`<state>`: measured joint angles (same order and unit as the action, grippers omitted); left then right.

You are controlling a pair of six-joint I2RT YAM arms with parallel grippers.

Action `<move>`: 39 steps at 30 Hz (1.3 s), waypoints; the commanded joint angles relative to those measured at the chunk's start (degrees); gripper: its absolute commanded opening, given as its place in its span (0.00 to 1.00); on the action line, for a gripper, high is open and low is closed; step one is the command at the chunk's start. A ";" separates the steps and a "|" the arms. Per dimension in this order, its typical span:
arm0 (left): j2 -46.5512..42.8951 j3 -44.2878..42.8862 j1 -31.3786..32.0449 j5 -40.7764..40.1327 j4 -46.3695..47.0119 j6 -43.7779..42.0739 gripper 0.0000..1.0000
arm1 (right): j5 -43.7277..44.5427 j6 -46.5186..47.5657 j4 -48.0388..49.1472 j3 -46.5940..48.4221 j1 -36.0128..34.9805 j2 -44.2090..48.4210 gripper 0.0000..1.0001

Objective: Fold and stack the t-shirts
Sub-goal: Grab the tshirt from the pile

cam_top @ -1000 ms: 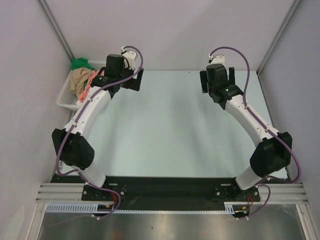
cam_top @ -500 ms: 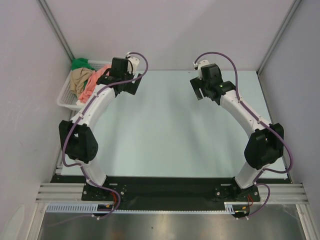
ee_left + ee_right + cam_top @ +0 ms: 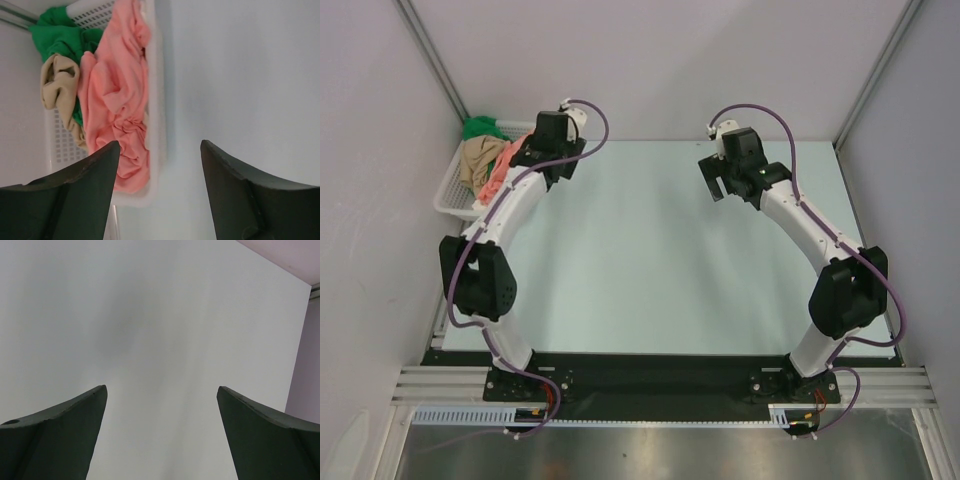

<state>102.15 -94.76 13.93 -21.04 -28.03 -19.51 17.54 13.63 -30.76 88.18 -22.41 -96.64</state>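
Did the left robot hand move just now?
Yes. The left gripper swung left in the top view, closer to the white basket.

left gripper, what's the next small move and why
Probably shift the left gripper a little further over the basket and lower it onto the pink shirt. Its jaws are open and empty and point at the basket's table-side rim. The pink shirt lies on top of the pile, right beside that rim.
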 commanded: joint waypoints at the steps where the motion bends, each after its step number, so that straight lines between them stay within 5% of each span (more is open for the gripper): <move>1: 4.79 -4.28 -5.05 -2.08 0.54 -1.32 0.71 | 0.21 0.00 0.97 -0.46 -0.26 1.98 1.00; 11: 16.40 -16.58 -11.38 -2.34 -1.67 -3.17 0.70 | -2.77 -0.18 -0.09 -4.42 -0.17 4.44 1.00; 21: 21.95 -19.67 -12.35 -3.75 0.08 -5.72 0.69 | -3.30 -0.09 -0.53 -5.04 0.00 4.09 1.00; 26: 23.18 -20.11 -12.97 -4.27 0.96 -6.86 0.61 | -3.65 -0.18 -0.44 -3.81 0.00 2.77 1.00; 32: 23.97 -20.55 -13.41 -4.63 2.19 -7.30 0.32 | -4.09 -0.36 -0.35 -3.02 -0.08 2.16 1.00; 33: 23.97 -20.64 -13.41 -4.54 2.19 -7.21 0.24 | -4.09 -0.36 -0.44 -3.10 0.00 2.16 1.00; 34: 23.80 -20.64 -13.41 -4.54 2.28 -6.78 0.04 | -4.09 -0.36 -0.26 -3.10 0.00 2.25 1.00; 39: 20.12 -18.71 -12.45 -3.92 2.80 -5.19 0.00 | -3.83 -0.01 0.00 -3.72 -0.17 2.86 1.00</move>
<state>126.02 -112.64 0.99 -24.47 -27.46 -25.78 14.02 13.61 -31.70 82.54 -22.39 -94.28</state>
